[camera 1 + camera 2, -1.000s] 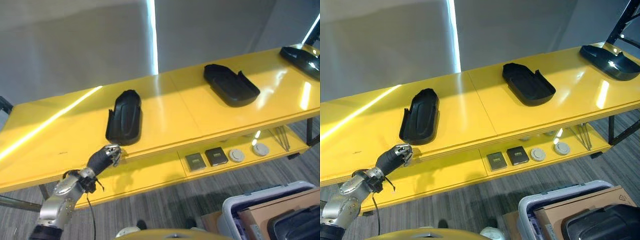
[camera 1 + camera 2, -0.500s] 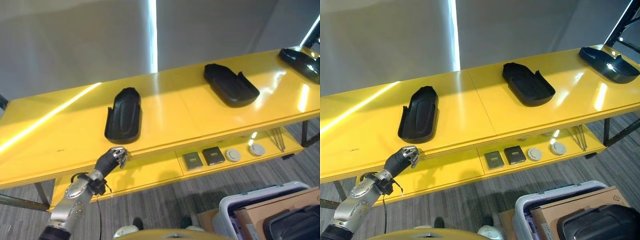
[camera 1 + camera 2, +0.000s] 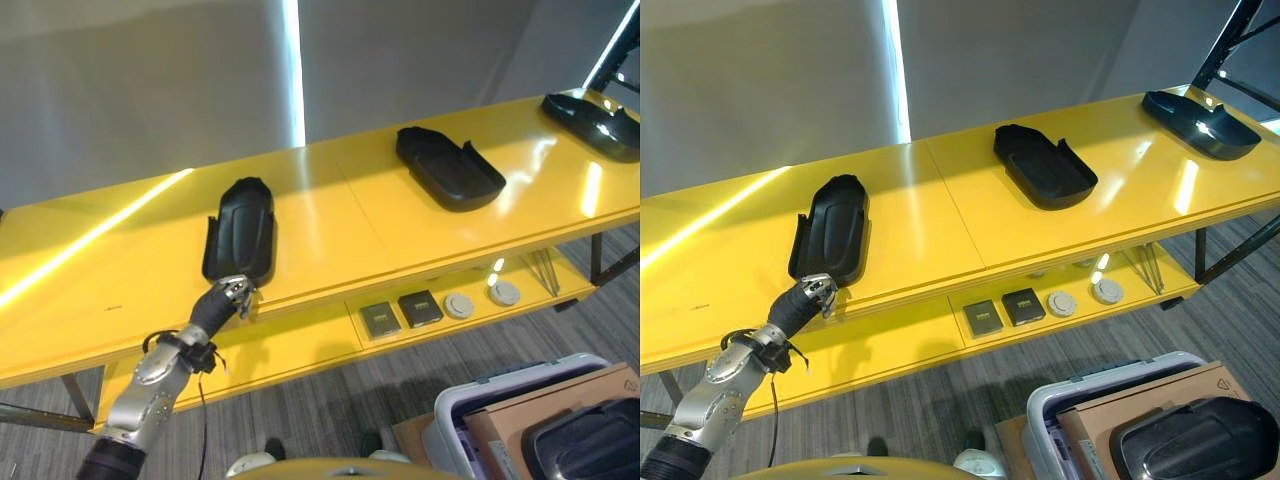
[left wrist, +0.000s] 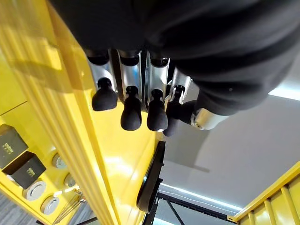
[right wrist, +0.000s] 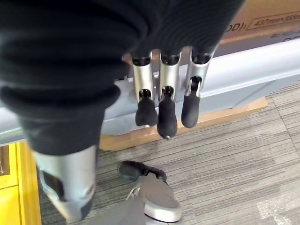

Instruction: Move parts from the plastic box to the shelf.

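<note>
Three black moulded parts lie on the yellow shelf's top [image 3: 340,215]: one at the left [image 3: 241,230], one in the middle [image 3: 448,168], one at the far right [image 3: 590,112]. My left hand [image 3: 230,297] is at the shelf's front edge, just below the near end of the left part, with its fingers [image 4: 132,112] relaxed and holding nothing. The plastic box [image 3: 1080,395] stands on the floor at the lower right. It holds a cardboard sheet [image 3: 1140,405] and another black part [image 3: 1195,440]. My right hand [image 5: 161,103] hangs open beside the box's pale wall [image 5: 262,65].
The lower shelf board carries two small dark boxes [image 3: 400,312], two round discs [image 3: 480,298] and some thin rods [image 3: 545,270]. Grey carpet lies under the shelf. A grey wall with a bright strip stands behind it.
The left hand has moved a little toward the shelf's front edge and the near end of the left part. The whole view has shifted slightly.
</note>
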Motion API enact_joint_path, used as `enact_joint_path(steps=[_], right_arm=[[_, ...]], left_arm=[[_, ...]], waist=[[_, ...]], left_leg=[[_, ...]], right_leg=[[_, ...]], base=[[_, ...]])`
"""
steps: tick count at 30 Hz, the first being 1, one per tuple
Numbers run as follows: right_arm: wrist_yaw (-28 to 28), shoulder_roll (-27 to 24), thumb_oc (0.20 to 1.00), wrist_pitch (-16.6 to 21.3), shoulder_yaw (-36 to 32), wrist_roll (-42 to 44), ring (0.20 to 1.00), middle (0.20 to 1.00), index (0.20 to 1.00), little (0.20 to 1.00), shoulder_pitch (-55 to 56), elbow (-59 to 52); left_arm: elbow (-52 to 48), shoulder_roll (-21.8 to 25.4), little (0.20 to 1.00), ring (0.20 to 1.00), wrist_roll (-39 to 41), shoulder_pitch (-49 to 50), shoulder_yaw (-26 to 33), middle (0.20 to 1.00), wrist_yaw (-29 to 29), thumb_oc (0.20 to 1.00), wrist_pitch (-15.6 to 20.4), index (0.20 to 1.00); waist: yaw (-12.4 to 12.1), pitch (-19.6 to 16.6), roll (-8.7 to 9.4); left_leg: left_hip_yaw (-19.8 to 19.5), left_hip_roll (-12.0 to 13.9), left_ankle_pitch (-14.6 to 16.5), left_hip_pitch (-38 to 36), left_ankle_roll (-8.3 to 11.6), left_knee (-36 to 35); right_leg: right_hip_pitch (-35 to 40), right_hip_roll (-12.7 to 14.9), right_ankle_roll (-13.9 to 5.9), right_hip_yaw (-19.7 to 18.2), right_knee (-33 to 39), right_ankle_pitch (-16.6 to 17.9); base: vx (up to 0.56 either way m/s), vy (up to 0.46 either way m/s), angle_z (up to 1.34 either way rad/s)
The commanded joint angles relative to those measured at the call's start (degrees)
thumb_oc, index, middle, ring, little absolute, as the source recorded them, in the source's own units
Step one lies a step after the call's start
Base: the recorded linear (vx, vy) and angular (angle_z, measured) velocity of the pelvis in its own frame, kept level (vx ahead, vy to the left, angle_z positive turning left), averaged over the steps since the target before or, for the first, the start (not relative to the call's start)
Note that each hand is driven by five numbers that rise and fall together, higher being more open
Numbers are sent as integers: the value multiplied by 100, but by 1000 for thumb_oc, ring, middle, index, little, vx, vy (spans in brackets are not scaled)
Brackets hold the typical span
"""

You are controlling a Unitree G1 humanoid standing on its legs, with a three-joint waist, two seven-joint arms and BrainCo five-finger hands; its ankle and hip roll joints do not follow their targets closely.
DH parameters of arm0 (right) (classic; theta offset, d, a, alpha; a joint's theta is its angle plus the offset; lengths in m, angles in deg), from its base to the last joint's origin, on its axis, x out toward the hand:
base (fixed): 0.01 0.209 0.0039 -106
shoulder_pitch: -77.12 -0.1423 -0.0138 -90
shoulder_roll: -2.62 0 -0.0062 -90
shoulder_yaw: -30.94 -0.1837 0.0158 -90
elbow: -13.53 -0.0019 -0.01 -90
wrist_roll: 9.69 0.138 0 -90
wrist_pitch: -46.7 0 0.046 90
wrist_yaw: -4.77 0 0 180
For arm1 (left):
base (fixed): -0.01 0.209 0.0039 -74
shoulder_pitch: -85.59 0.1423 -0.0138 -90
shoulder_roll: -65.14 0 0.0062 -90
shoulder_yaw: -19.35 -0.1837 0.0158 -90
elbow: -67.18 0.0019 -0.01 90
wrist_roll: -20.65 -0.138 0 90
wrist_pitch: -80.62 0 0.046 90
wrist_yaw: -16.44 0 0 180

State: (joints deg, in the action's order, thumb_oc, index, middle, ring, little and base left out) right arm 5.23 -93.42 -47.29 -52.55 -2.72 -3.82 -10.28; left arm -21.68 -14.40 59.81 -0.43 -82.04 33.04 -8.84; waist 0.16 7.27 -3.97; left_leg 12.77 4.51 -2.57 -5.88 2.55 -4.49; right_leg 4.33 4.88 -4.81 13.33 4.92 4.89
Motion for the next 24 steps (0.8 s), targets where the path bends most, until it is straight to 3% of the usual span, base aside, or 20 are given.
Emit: enact_joint_path(steps=[1,11,24], right_arm=[[-99,133,1000,53,218,21,1000,1000,1000,1000,-197,214],[-117,136,1000,-8,306,-20,1000,1000,1000,1000,-176,102],[-139,131,1000,-39,359,-67,1000,1000,1000,1000,-156,36]], left_arm=[[47,108,200,200,25,-403,90,200,-87,200,367,200],[849,-25,200,200,-299,-559,-114,200,-460,200,664,200],[1048,-102,200,200,-353,-808,-165,200,-595,200,773,200]], waist=[[56,-8,251],[146,10,305],[243,15,317]], left_leg=[[247,110,507,221,7,719],[294,137,528,235,-2,787],[367,172,532,198,0,796]], right_leg=[[-13,227,-262,26,-262,-332],[-40,208,-252,-39,-302,-351],[-39,185,-246,-101,-305,-357]], base=[[0,0,0],[0,0,0],[7,-4,-2]])
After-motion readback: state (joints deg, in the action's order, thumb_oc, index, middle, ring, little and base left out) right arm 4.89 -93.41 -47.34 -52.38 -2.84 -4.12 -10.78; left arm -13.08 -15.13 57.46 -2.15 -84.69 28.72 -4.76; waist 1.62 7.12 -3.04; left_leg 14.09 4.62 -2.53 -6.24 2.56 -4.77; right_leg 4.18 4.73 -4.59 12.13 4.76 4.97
